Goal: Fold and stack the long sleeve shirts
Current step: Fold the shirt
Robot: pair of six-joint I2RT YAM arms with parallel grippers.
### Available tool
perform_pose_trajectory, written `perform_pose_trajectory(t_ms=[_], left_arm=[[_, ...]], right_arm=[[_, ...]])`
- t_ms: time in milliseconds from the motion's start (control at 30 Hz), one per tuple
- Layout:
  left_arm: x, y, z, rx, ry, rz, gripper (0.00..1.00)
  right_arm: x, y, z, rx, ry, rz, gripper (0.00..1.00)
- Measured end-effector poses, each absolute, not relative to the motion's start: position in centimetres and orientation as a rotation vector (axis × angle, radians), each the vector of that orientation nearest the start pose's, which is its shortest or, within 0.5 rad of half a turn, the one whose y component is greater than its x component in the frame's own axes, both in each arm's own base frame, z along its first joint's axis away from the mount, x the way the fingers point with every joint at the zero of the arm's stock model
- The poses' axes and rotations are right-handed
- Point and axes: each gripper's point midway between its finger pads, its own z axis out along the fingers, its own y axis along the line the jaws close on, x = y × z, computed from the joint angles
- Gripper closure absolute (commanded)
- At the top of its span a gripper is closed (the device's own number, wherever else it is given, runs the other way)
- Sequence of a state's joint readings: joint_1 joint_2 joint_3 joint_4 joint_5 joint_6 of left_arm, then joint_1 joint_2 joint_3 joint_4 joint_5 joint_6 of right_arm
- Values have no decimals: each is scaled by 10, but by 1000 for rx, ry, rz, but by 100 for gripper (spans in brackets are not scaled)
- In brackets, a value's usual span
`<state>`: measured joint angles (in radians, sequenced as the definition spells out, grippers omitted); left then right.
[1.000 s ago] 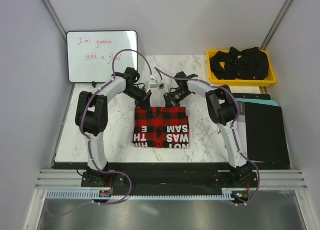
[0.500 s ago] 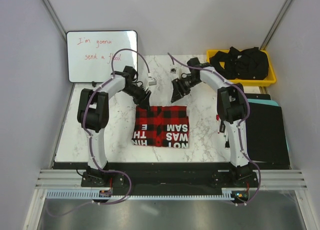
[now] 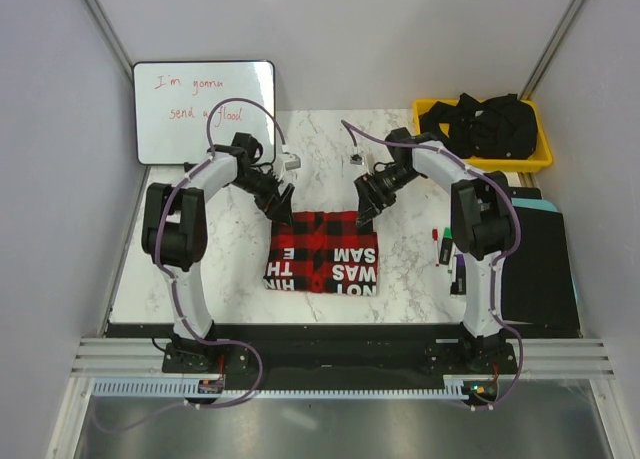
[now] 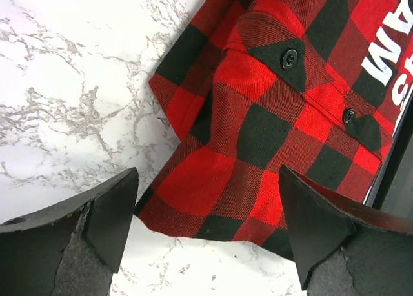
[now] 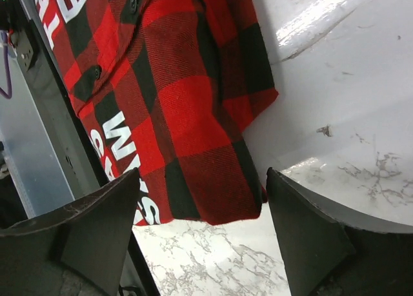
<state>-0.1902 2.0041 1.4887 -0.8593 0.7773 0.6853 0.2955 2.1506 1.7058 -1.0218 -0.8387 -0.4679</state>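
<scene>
One of the long sleeve shirts, a red-and-black check flannel (image 3: 322, 252), lies folded into a flat rectangle on the marble table, white lettering along its near half. My left gripper (image 3: 280, 207) hangs open just over its far left corner, and my right gripper (image 3: 364, 207) hangs open over its far right corner. In the left wrist view the shirt (image 4: 258, 115) shows buttoned flaps, and the gripper (image 4: 206, 173) has nothing between its fingers. From the right wrist, the shirt's corner (image 5: 187, 115) lies flat below the empty gripper (image 5: 201, 173).
A whiteboard (image 3: 203, 111) with red writing lies at the far left. A yellow bin (image 3: 435, 157) at the far right holds black cloth. Dark mats (image 3: 530, 259) lie along the right edge, with markers (image 3: 445, 244) beside them. A small white camera sits on each gripper.
Both grippers have opened and let go of the shirt's far edge. They drew back and apart, and now hover over its far corners. The shirt lies still.
</scene>
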Motion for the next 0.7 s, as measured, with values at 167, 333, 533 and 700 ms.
perform_pose_trajectory(t_ms=[167,333,533,700], left_arm=[[358,-174,65,1188,2318,-970,37],[358,-174,68,1141,2328,-1006,97],[355,-179,73,1109,2318,-1067,98],[359,-183,60,1083,2357,-1082,98]], right_arm=[[340,227,71,-1114,2511,1192,80],[338,220,78,-1126,2534,1175,100],[331,211,81,-1150,2559,1130,100],[345,199,53,-1131,2609,1018,100]])
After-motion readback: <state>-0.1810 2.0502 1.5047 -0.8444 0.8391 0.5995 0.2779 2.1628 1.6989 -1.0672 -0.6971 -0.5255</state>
